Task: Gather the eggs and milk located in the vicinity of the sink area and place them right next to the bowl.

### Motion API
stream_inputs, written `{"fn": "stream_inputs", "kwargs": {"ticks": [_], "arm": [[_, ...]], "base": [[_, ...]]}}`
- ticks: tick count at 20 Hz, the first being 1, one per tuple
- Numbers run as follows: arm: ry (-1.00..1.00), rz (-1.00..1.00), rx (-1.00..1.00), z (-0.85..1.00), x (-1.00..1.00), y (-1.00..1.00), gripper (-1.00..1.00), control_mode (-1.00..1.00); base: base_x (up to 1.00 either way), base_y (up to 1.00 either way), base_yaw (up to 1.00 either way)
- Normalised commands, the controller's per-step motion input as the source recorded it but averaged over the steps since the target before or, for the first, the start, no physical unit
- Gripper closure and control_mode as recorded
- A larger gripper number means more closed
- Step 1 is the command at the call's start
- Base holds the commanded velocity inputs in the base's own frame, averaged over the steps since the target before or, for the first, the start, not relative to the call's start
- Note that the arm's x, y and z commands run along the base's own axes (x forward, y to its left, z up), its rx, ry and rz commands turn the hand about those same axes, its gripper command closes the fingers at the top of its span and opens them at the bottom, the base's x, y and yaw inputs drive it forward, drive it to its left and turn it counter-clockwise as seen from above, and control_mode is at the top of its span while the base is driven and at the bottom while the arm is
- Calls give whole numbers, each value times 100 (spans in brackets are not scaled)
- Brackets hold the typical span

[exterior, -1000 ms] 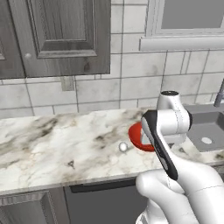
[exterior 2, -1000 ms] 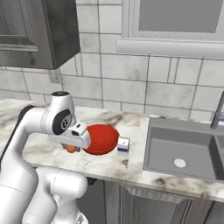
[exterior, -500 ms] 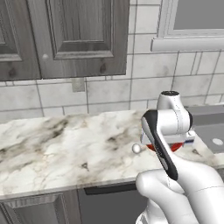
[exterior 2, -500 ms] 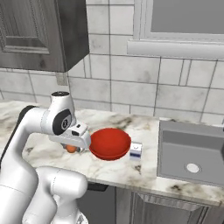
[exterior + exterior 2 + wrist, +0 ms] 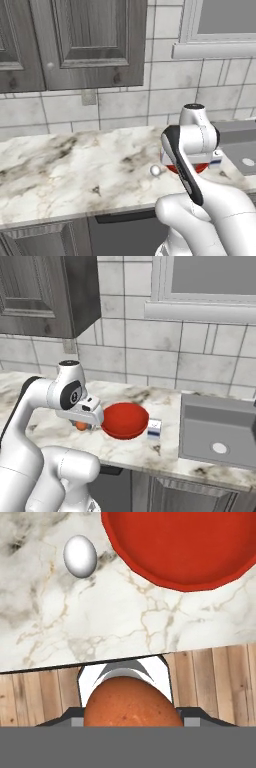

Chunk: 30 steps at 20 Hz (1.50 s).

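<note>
- Orange-brown egg (image 5: 131,702) is clamped between the gripper (image 5: 131,714) jaws, sitting at the bottom centre of the hand view and looking smooth and whole, no cracks that I can spot.
- Big change over the last second: the whole scene has slid in both base views, so that's the base driving, not stuff moving on the counter. The bowl (image 5: 125,419) went from centre-left to about the middle of the right base view, and the sink (image 5: 220,431) has drifted out toward the right edge.
- My read: the egg pickup is done and the carry isn't at its destination yet. What's left for this one looks like bringing it in and lowering it onto the marble counter (image 5: 75,627) beside the bowl.
- From the right base view the egg (image 5: 81,426) hangs just left of the bowl, high up at the counter's front edge.
- Milk carton (image 5: 154,429) already stands right against the bowl on its right side, white top, blue lower part, upright.
- Small glossy white egg (image 5: 80,556) sits upper left in the hand view, near the bowl rim. Just don't bump it.
</note>
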Motion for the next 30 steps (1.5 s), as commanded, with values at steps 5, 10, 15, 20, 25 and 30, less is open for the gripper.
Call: {"fn": "stream_inputs", "kwargs": {"ticks": [5,10,15,20,25,30], "arm": [[0,0,0,0,0,0,100,100],[0,0,0,0,0,0,100,100],[0,0,0,0,0,0,100,100],[0,-1,0,0,0,-1,100,-100],[-3,-5,7,-5,-32,-36,100,-100],[-8,14,17,-1,-42,-93,100,-100]], "base": [[6,-25,-2],[22,-14,-4],[31,0,-9],[5,0,-3],[0,0,0],[0,0,0]]}}
